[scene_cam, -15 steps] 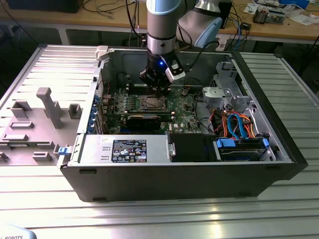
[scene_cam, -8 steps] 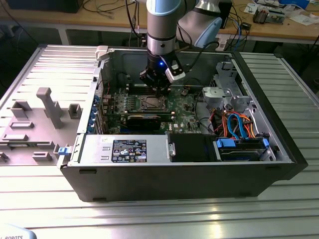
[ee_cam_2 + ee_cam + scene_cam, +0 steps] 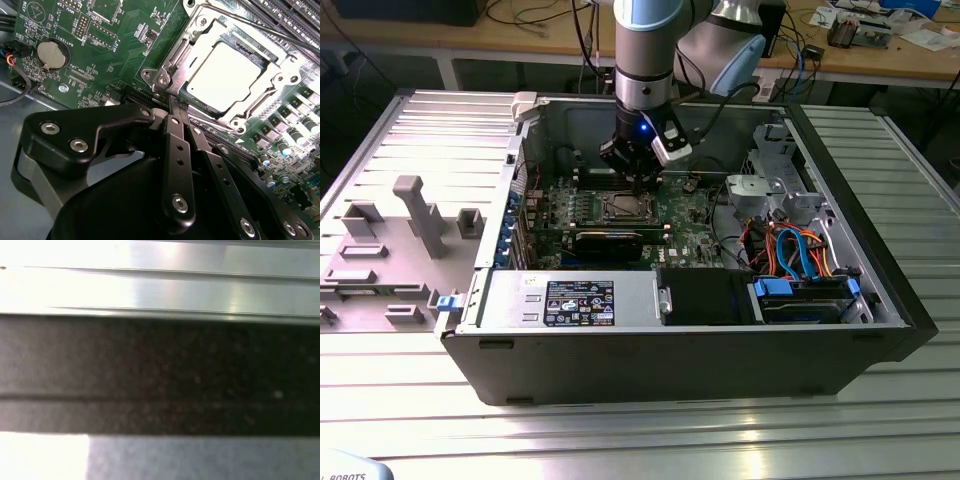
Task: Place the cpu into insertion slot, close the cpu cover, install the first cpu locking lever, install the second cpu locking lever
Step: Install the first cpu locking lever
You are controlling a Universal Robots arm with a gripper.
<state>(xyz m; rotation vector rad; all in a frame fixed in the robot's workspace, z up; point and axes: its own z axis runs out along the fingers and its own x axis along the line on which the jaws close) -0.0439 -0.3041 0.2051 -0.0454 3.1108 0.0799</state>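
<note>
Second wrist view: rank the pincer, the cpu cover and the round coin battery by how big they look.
1. pincer, though it sits nearest the camera, which inflates it
2. cpu cover
3. coin battery

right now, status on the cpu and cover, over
Tool shut, tips at the socket corner. Cpu seated in slot, cover down over it. A thin lever crosses the far edge; whether it is latched is unclear.

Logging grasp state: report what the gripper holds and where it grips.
Nothing held: the gripper, fingers together, rests its tips at a corner of the cpu cover.
</note>
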